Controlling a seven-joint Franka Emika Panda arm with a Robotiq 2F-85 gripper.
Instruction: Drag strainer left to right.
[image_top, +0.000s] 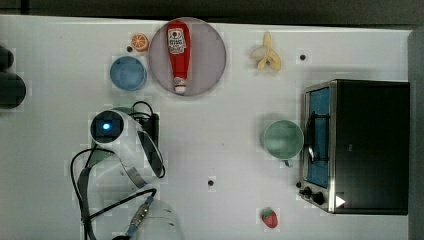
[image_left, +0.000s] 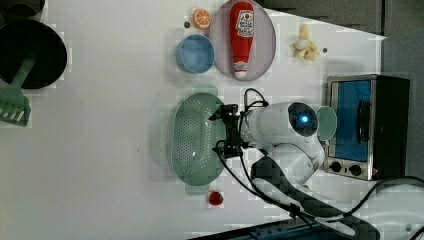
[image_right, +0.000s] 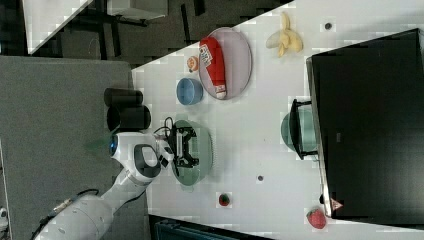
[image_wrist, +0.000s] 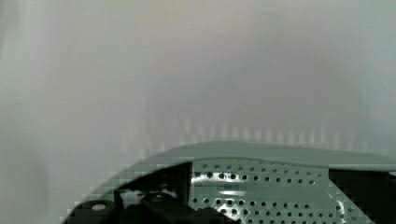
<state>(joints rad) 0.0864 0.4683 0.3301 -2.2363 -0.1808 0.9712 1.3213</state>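
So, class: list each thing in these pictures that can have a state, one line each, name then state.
gripper: open, over the strainer's rim
strainer: upright, empty, on the table
ketchup bottle: lying on the plate
toaster oven: door shut
blue bowl: upright, empty
mug: upright
banana: peeled

In the top view, the arm hides most of the strainer (image_top: 101, 152).
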